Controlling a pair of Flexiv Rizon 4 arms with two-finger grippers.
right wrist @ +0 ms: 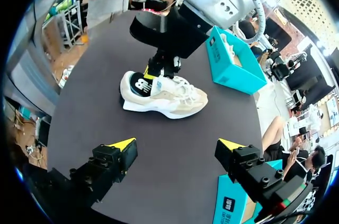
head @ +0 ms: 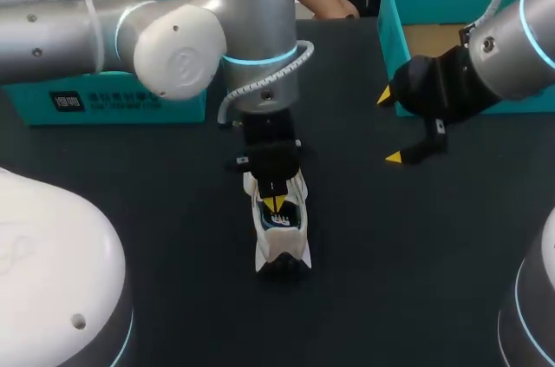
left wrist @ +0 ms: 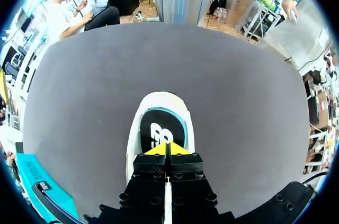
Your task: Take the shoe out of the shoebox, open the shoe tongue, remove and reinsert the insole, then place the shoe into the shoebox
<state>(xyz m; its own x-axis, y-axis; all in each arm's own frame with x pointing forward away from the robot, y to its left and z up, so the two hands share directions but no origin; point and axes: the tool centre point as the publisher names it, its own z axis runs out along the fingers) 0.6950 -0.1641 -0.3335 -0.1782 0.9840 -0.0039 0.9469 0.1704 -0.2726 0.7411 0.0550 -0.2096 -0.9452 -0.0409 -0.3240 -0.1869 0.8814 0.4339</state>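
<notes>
Head view: table [head: 416,298]; box [head: 392,29] far right; shoe [head: 282,245] centre, outside the box. Left gripper [head: 274,203] has its fingers closed together in the heel opening on the insole [left wrist: 159,128]; whether it has a hold is unclear. Right gripper [head: 389,127] is spread and empty. Step judged: insole reinsertion. Next calls for a press downward with the shut fingers.

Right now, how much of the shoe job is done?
Done: the shoe stands on the table, outside the box. In hand: the left gripper, shut, dips into it over the insole. Left: insole pressed in, shoe boxed. The right gripper is open, empty.
</notes>
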